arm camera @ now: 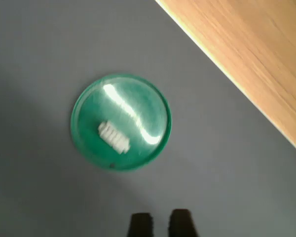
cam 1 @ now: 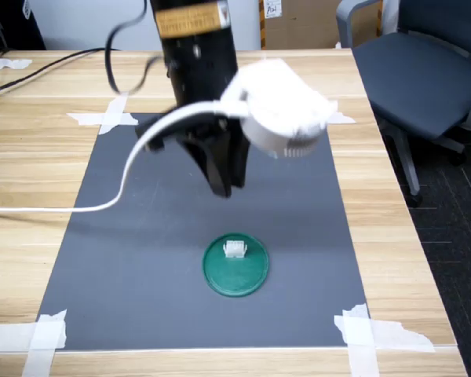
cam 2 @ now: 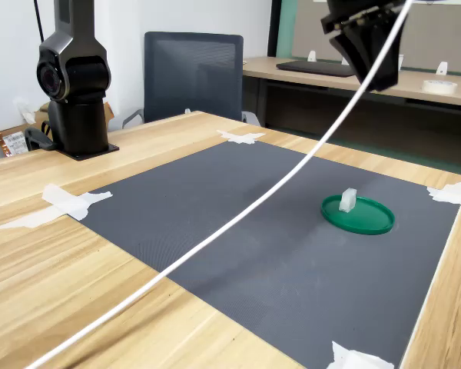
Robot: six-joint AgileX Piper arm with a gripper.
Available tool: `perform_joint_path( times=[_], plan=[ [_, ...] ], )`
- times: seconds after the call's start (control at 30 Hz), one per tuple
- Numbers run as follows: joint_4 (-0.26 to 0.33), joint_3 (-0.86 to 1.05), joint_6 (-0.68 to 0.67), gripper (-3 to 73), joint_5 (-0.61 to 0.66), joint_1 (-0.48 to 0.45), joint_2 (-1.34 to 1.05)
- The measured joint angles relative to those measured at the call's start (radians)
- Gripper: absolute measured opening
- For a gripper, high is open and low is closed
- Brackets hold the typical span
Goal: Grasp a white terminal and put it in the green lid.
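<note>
The tiny white blocky plastic terminal [cam 1: 234, 249] rests inside the flat round dark-green plastic lid [cam 1: 235, 275], off its centre, on the grey mat [cam 1: 141, 267] taped to the wooden tabletop [cam 1: 31, 165]. The black claw [arm camera: 160, 224] hangs above, empty, its 2 tips narrowly parted.

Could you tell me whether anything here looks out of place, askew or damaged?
Nothing stands out. The white terminal sits inside the green lid, which lies flat on the grey mat. The gripper hangs above it, holding nothing. The mat's corner tape is rumpled but holding.
</note>
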Motion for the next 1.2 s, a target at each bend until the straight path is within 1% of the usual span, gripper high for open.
perform_joint_path(
  times=[0.1, 0.23, 0.37, 0.43, 0.6, 0.7, 0.87, 1.07, 1.2],
  plan=[
    [0.0, 0.119, -0.001, -1.6, -0.045, 0.0, -0.109],
    [0.007, 0.268, 0.006, -2.5, -0.134, 0.0, -0.277],
    [0.03, 0.426, 0.055, -2.5, -0.261, -0.005, -0.451],
    [0.077, 0.516, 0.105, -2.5, -0.345, -0.032, -0.536],
    [0.224, 0.73, 0.203, -2.5, -0.547, -0.171, -0.75],
    [0.266, 0.839, 0.217, -2.6, -0.603, -0.226, -0.875],
    [0.277, 1.022, 0.221, -2.6, -0.626, -0.24, -1.051],
    [0.225, 1.21, 0.213, -2.6, -0.628, -0.24, -1.142],
    [0.214, 1.308, 0.211, -2.8, -0.626, -0.241, -1.233]
  ],
)
